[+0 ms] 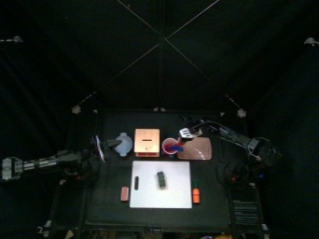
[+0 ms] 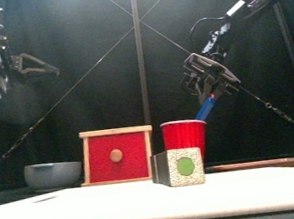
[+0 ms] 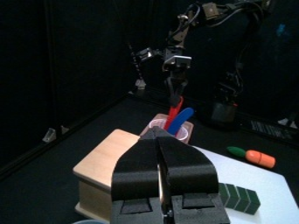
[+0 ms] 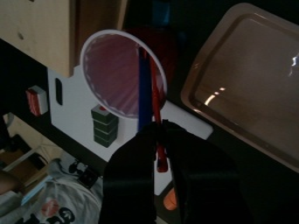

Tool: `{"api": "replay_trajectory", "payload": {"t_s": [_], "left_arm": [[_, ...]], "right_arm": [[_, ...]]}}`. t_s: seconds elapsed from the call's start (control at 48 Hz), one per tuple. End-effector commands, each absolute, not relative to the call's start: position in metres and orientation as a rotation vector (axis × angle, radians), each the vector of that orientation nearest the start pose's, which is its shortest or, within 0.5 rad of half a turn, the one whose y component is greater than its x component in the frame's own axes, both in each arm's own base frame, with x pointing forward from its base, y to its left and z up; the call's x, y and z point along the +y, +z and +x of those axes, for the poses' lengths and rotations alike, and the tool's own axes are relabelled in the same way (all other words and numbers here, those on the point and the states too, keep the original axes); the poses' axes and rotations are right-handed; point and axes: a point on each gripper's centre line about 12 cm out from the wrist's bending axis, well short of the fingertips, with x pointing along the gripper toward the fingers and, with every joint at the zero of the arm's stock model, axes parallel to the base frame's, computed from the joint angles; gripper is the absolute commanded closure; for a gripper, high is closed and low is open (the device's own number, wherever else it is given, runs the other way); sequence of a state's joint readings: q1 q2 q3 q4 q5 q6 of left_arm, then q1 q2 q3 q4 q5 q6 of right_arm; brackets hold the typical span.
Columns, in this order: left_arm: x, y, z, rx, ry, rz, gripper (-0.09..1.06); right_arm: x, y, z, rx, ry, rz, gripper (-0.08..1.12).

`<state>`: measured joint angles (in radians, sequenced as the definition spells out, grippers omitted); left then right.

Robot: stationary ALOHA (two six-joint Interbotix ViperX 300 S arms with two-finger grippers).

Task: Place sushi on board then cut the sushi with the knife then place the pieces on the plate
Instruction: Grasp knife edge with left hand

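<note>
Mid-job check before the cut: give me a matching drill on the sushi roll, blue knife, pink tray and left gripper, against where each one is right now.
Things:
1. sushi roll
2. blue knife
3. pink tray
4. left gripper

Places or states:
A. on the table just right of the red cup
B. lying on the white board
C. shut on nothing, out at the table's left edge
D. standing in the red cup

Pairs: 1-B, 2-D, 3-A, 4-C
</note>
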<state>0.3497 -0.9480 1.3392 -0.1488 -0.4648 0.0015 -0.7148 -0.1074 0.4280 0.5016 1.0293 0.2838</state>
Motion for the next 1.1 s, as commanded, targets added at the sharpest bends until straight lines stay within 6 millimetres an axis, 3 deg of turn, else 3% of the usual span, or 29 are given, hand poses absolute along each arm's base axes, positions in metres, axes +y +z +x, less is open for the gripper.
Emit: {"api": "replay_trajectory", "payload": {"t_s": [0.021,0.625,0.833,1.104], "left_arm": [[0.074,0.25,0.173,-0.114,0.424,-0.118,0.9],[0.075,0.248,0.172,-0.108,0.43,-0.119,0.9],[0.076,0.248,0.172,-0.109,0.433,-0.118,0.9],[0.076,0.248,0.172,-0.109,0.437,-0.118,0.9]], "right_arm": [[-0.188,0.248,0.294,0.983,-0.544,1.188,0.67],[-0.197,0.301,0.299,0.943,-0.486,1.128,0.67],[-0.195,0.318,0.289,0.929,-0.486,1.112,0.67],[-0.188,0.339,0.261,0.865,-0.515,1.085,0.67]]}}
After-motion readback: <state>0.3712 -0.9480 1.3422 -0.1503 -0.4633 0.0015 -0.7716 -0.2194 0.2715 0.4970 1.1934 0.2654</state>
